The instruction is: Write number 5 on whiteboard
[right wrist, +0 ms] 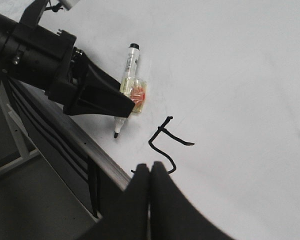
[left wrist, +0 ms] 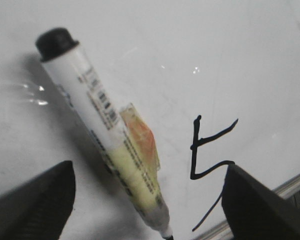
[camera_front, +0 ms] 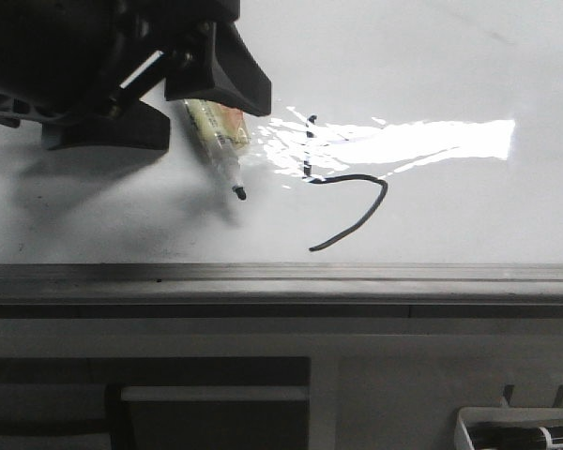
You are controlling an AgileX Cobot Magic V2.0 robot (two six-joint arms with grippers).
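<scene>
The number 5 [camera_front: 352, 177] is a thin black line near the front edge of the whiteboard [camera_front: 469, 56], its upper part lost in glare. In the wrist views the number 5 [left wrist: 194, 150] [right wrist: 176, 141] shows a vertical stroke, a top bar and a hooked tail. A white marker pen [camera_front: 220, 141] with yellow and orange tape lies on the board left of it, tip toward the edge. My left gripper [left wrist: 149, 170] hovers over the marker pen [left wrist: 102, 125], open, fingers wide apart and not touching it. My right gripper [right wrist: 150, 167] is shut and empty, held up well away from the 5.
A grey metal edge strip [camera_front: 281, 277] runs along the board's front. Below it are a dark panel with a pale handle [camera_front: 211, 394] and a white tray [camera_front: 516, 431] holding markers at the lower right. The left arm's black body [right wrist: 35, 47] reaches over the board's edge.
</scene>
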